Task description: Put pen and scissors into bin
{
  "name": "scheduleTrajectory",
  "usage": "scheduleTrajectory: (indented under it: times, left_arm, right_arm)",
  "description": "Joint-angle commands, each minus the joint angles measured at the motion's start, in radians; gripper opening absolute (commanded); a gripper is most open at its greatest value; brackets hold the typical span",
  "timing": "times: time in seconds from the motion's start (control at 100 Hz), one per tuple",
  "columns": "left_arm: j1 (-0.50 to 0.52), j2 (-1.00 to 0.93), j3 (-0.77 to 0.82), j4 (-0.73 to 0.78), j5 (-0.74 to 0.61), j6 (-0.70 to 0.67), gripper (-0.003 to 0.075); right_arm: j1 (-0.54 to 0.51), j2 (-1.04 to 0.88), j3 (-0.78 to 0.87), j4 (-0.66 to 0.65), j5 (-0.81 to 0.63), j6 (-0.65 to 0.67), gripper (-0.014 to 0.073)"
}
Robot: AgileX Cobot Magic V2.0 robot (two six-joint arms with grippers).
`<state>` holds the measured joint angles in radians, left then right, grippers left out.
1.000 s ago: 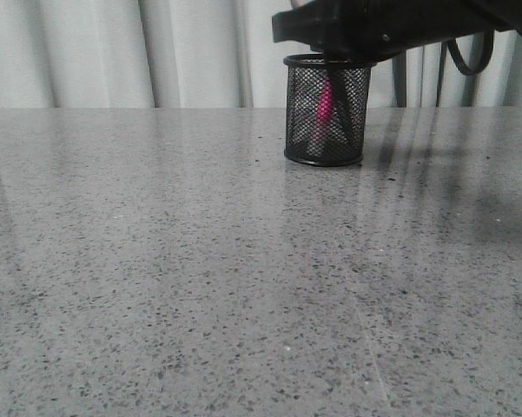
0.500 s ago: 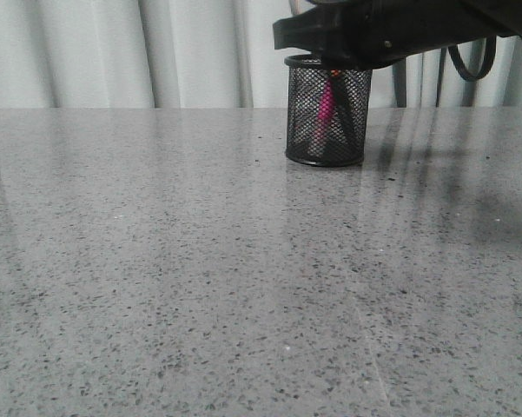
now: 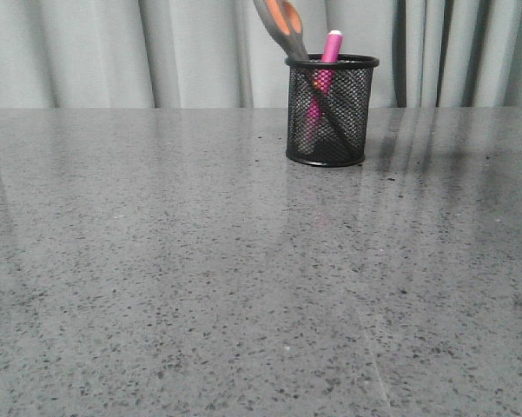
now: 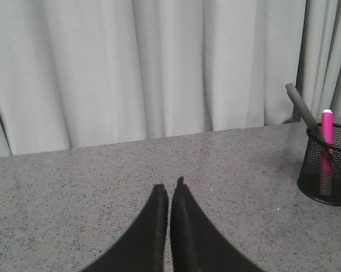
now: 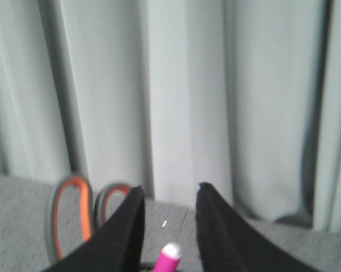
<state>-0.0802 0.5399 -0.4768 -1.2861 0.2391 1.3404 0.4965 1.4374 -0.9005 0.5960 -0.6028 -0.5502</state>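
While the scissors (image 3: 282, 26) and pen (image 3: 323, 78) overhang the bin (image 3: 332, 62) rim, left pincer (image 4: 169, 195) together, right pincer (image 5: 167, 198) apart.

- The tabletop (image 3: 200, 261) is grey speckled stone, glossy, with pale reflections of the curtain (image 3: 113, 52) behind its far edge.
- The bin (image 3: 329, 139) stands upright directly on it, toward the far edge and right of centre.
- The bin's dim reflection shows on the surface just in front of its base.

No readable text, labels, brands, numbers or signs in any view.
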Motion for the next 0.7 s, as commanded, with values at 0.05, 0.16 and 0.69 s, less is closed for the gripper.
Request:
scheduleTrajectory:
  times: [0.05, 0.16, 0.69]
  left_arm:
    - [0.002, 0.001, -0.029, -0.005, -0.025, -0.012, -0.0019]
    - [0.002, 0.001, -0.027, 0.007, -0.025, -0.012, -0.0019]
    - [0.002, -0.152, 0.134, -0.024, -0.076, 0.017, -0.0019]
  right_arm:
    - [-0.011, -0.153, 0.045, -0.025, -0.099, -0.041, 0.0023]
    - [-0.031, -0.267, 0.113, -0.023, -0.099, -0.041, -0.0076]
    - [-0.116, -0.915, 0.595, -0.023, 0.043, -0.086, -0.0076]
